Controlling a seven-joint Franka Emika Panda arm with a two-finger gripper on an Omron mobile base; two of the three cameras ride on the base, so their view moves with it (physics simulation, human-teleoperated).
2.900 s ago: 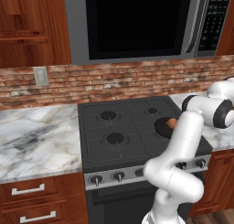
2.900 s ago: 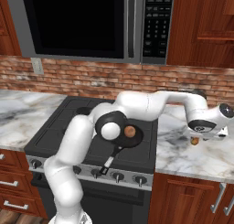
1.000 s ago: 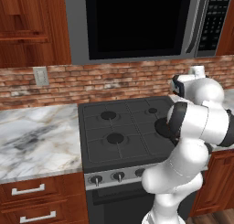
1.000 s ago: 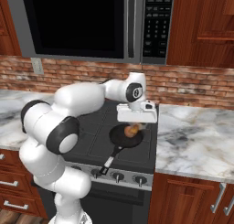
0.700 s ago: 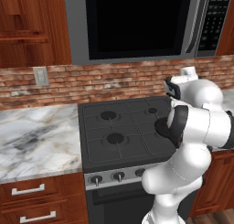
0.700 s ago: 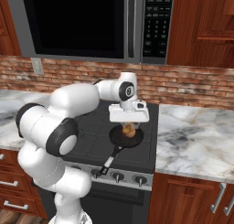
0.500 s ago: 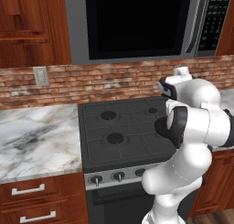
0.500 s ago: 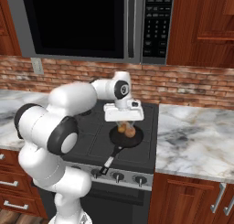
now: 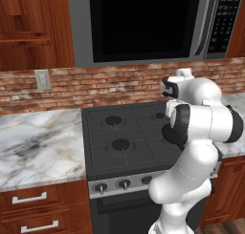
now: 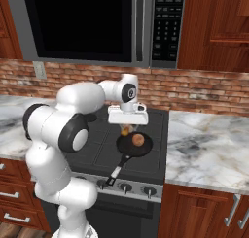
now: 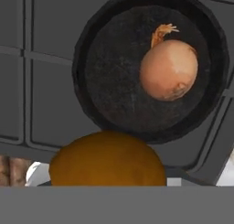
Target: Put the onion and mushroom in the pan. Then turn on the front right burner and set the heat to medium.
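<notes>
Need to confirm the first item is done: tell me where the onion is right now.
The onion lies inside the pan on the stove; in the right base view it sits in the pan just below the gripper.

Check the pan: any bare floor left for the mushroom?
Yes. The pan floor is bare between the onion and the rim nearest the mushroom; the onion crowds the far side.

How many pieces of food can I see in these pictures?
2. The onion lies in the pan. The mushroom is held by the claw, just outside the pan's rim. Others may be hidden behind the arm.
</notes>
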